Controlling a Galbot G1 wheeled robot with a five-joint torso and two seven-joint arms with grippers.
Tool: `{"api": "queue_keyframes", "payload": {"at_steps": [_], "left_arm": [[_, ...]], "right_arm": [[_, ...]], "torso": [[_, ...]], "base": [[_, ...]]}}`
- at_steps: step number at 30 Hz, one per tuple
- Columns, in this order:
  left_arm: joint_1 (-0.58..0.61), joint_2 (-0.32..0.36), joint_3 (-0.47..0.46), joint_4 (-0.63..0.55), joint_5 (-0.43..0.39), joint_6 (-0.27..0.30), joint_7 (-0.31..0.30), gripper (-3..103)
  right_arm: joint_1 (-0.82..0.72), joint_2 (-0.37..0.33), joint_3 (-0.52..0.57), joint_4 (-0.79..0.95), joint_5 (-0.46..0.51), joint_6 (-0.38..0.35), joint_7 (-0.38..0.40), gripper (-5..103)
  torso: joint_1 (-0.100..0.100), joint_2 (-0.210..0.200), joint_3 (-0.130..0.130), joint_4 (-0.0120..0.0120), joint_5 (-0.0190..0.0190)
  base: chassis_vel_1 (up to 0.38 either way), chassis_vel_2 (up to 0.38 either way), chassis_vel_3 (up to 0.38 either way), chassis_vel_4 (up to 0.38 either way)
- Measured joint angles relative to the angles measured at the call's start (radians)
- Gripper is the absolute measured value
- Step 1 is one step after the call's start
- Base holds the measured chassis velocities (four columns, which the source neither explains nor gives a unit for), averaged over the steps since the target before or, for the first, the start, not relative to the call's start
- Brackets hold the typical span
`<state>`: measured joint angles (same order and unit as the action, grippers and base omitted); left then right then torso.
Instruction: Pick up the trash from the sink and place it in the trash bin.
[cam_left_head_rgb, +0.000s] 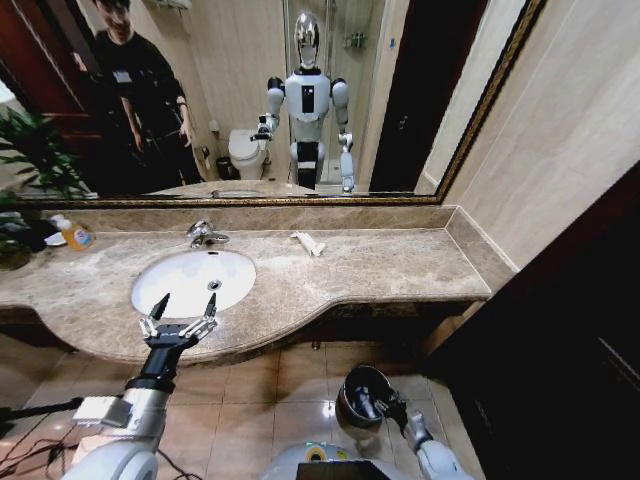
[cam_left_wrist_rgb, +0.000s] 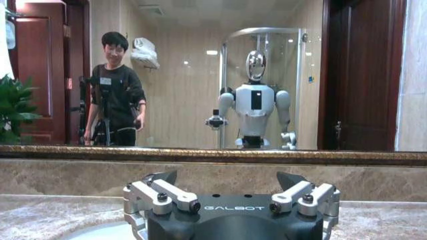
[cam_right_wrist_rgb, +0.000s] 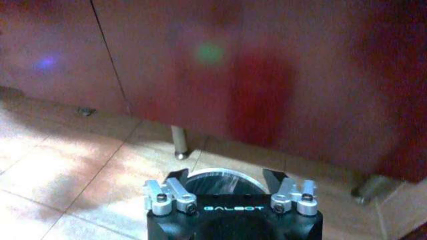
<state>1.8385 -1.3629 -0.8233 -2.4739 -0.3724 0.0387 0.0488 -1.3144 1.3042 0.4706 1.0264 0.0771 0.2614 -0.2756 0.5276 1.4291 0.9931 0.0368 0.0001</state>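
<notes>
- Bathroom vanity: a beige marble countertop (cam_left_head_rgb: 380, 265) runs below a wide mirror (cam_left_head_rgb: 250, 90), over a tiled floor.
- Sink (cam_left_head_rgb: 185, 285): white oval basin with a chrome tap (cam_left_head_rgb: 205, 235) behind it; nothing can be made out lying in the bowl.
- Trash bin (cam_left_head_rgb: 362, 392): dark, shiny-rimmed, low over the floor below the counter edge, at the right gripper (cam_left_head_rgb: 385, 408); those fingers are opening, not closed on the rim.
- Left gripper (cam_left_head_rgb: 180, 318): poised at the basin's front rim, fingers spread wide, holding nothing.
- Trash (cam_left_head_rgb: 308, 243): small white pieces lie on the counter near the tap, well apart from either gripper.
- Judgement: release phase; the next move calls for backing the right gripper away from the bin.
</notes>
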Motion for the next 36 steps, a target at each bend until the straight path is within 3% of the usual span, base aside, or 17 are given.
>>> {"api": "queue_keyframes", "payload": {"at_steps": [2, 4, 8, 18, 24, 31, 34, 36], "left_arm": [[0.0, 0.0, 0.0, 0.0, 0.0, 0.0, 0.0, 100], [0.0, 0.0, 0.0, 0.0, 0.0, 0.0, 0.0, 100], [0.0, 0.0, 0.0, 0.0, 0.0, 0.0, 0.0, 100], [0.0, 0.0, 0.0, 0.0, 0.0, 0.0, 0.0, 100], [0.0, 0.0, 0.0, 0.0, 0.0, 0.0, 0.0, 100], [0.0, 0.0, 0.0, 0.0, 0.0, 0.0, 0.0, 100], [0.0, 0.0, 0.0, 0.0, 0.0, 0.0, 0.0, 100], [0.0, 0.0, 0.0, 0.0, 0.0, 0.0, 0.0, 100]], "right_arm": [[-0.008, -0.008, 0.001, 0.035, 0.006, -0.022, -0.001, 79], [-0.02, -0.02, 0.0, 0.087, 0.023, -0.053, -0.004, 89], [-0.037, -0.037, 0.0, 0.155, 0.043, -0.096, -0.021, 99], [-0.075, -0.1, 0.008, 0.252, 0.112, -0.129, -0.088, 100], [-0.114, -0.101, 0.048, 0.329, 0.143, -0.155, -0.087, 100], [-0.23, -0.095, 0.142, 0.612, 0.187, -0.213, -0.083, 100], [-0.327, -0.096, 0.22, 0.84, 0.236, -0.252, -0.084, 100], [-0.354, -0.098, 0.247, 0.905, 0.257, -0.263, -0.084, 100]], "torso": [[0.0, 0.0, 0.0, 0.0, -0.0001], [0.0, 0.0, 0.0, 0.0, -0.0001], [0.0, 0.0, 0.0, -0.0001, -0.0001], [0.0, 0.0, 0.0, 0.0, 0.0], [0.0, 0.0, 0.0, 0.0, 0.0001], [0.0, 0.0, 0.0, 0.0001, -0.0004], [0.0, 0.0, 0.0, -0.0001, -0.0003], [0.0, 0.0, 0.0, 0.0001, -0.0004]], "base": [[0.0, 0.0, 0.0, 0.0], [0.0, 0.0, 0.0, 0.0], [0.0, 0.0, 0.0, 0.0], [0.0, 0.0, 0.0, 0.0], [0.0, 0.0, 0.0, 0.0], [0.0, 0.0, 0.0, 0.0], [0.0, 0.0, 0.0, 0.0], [0.0, 0.0, 0.0, 0.0]]}}
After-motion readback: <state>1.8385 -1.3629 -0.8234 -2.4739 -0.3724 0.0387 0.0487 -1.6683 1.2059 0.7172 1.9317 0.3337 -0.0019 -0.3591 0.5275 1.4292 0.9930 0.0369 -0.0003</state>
